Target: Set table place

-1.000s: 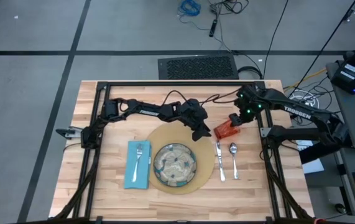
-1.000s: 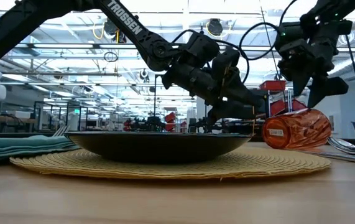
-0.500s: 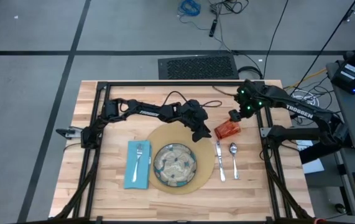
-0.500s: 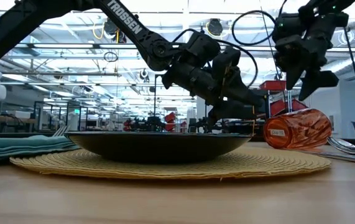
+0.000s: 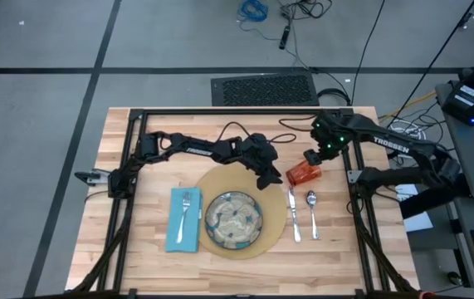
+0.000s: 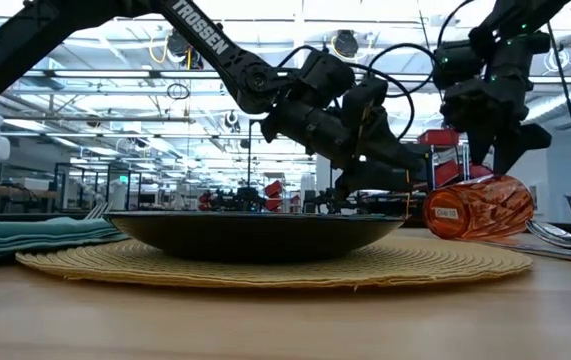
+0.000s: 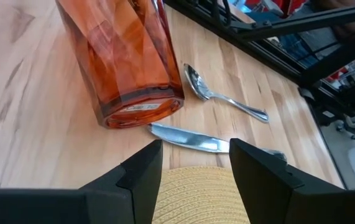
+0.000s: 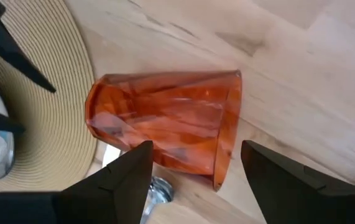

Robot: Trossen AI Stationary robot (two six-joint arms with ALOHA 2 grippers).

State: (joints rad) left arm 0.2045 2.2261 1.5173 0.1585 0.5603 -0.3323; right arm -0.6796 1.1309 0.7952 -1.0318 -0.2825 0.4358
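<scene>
The orange cup (image 5: 303,174) lies on its side on the wooden table (image 5: 137,241), just off the far right edge of the round tan mat (image 5: 274,218). Its base (image 7: 141,111) faces my left gripper (image 7: 196,168), which stands open low over the mat's edge, short of the cup. My right gripper (image 8: 196,168) hangs open above the cup (image 8: 165,124), fingers pointing down, clear of it in the low view (image 6: 502,158). The patterned plate (image 5: 233,220) sits on the mat. The fork (image 5: 184,208) lies on the blue napkin (image 5: 183,232).
The knife (image 5: 292,214) and spoon (image 5: 312,212) lie side by side right of the mat, their far ends close to the cup. The black frame posts (image 5: 354,178) stand right of them. Bare wood shows beyond the cup toward the far edge.
My right gripper has lifted a little over the cup, come back down and tipped, so its fingers now point more steeply down. The cup has stayed on its side in the same spot.
</scene>
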